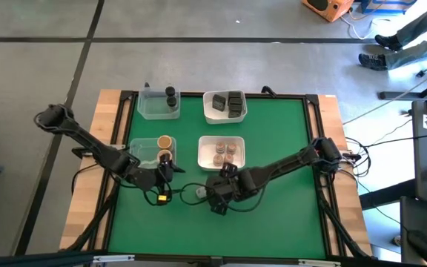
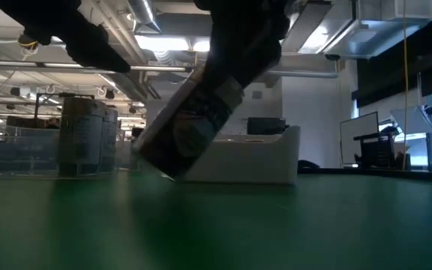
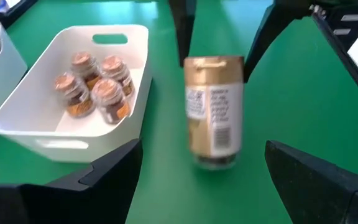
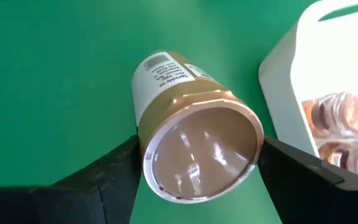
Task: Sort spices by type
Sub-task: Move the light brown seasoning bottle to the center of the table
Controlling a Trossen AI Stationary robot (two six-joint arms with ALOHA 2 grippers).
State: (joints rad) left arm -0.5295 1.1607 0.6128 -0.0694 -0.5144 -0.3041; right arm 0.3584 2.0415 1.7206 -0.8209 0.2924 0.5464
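Note:
A tan-topped round jar (image 4: 194, 134) with a gold lid and a white label hangs tilted over the green mat, and my right gripper (image 4: 197, 165) is shut on it. It also shows in the left wrist view (image 3: 213, 112) and the low view (image 2: 190, 124). My left gripper (image 3: 222, 186) stands open to the jar's left, pointing at it with nothing between its fingers. Small brownish jars (image 3: 95, 84) stand in a white tray (image 3: 17, 127). Dark tins (image 1: 234, 102) fill the far tray. Black cylinders (image 1: 170, 95) and tan-topped jars (image 1: 164, 141) stand in clear tubs. My right gripper pinches the jar's gold lid at its rim (image 4: 149, 149) between the two fingers, one on each side. The fingers (image 3: 180, 37) come from above, slanting down. The jar hangs below them, tilted, lid up, its base (image 2: 163, 166) a little above the mat.
The white tray of small jars (image 1: 221, 150) lies just beyond the held jar. A clear tub (image 1: 153, 150) sits beside my left gripper (image 1: 170, 173). Another tub (image 1: 158, 105) and tray (image 1: 224, 106) stand at the far edge. Open green mat (image 1: 273, 215) spreads at the near right.

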